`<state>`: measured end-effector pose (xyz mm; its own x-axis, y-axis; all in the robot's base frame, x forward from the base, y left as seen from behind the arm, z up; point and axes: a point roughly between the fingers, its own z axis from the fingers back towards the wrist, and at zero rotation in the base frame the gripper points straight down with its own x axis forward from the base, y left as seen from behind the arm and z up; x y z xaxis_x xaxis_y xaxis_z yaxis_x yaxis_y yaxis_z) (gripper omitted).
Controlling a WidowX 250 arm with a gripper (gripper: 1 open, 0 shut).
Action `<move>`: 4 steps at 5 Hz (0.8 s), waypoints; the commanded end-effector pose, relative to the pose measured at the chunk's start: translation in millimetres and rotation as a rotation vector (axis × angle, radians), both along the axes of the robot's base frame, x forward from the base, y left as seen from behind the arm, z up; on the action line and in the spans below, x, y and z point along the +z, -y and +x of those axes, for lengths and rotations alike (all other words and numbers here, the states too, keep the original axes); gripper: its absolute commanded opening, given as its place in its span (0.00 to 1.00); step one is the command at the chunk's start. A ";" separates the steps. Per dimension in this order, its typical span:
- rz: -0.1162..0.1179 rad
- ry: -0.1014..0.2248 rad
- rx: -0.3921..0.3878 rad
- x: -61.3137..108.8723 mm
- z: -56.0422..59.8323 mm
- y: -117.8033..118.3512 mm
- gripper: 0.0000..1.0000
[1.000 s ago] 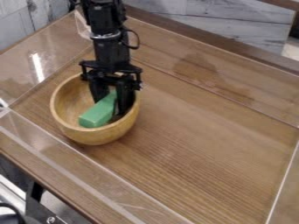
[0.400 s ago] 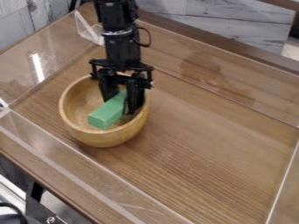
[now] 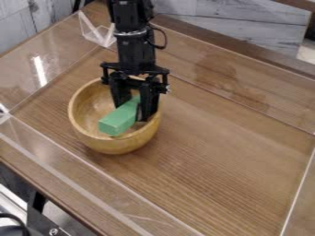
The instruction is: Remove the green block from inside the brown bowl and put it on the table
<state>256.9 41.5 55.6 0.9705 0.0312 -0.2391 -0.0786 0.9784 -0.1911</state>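
Note:
The green block is tilted inside the brown bowl, its upper end pinched between the black fingers of my gripper, which is shut on it. The arm comes straight down from above and covers the bowl's far right rim. The bowl sits on the table at centre left. I cannot tell whether the block's lower end still touches the bowl's floor.
Low clear plastic walls run along the table's front and left edges. Bare wood-grain surface stretches to the right of the bowl. A pale marble-like wall stands behind the table.
The gripper, the block and the bowl have all shifted a little to the right. The grip on the block has stayed shut.

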 end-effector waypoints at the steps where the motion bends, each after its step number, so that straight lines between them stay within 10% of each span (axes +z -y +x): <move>1: 0.012 0.097 -0.012 27.8 14.5 2.9 0.00; 4: -0.013 0.061 -0.043 33.7 12.6 19.3 0.00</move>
<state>257.8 20.8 64.6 0.9607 -0.0173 -0.2772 -0.0456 0.9747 -0.2188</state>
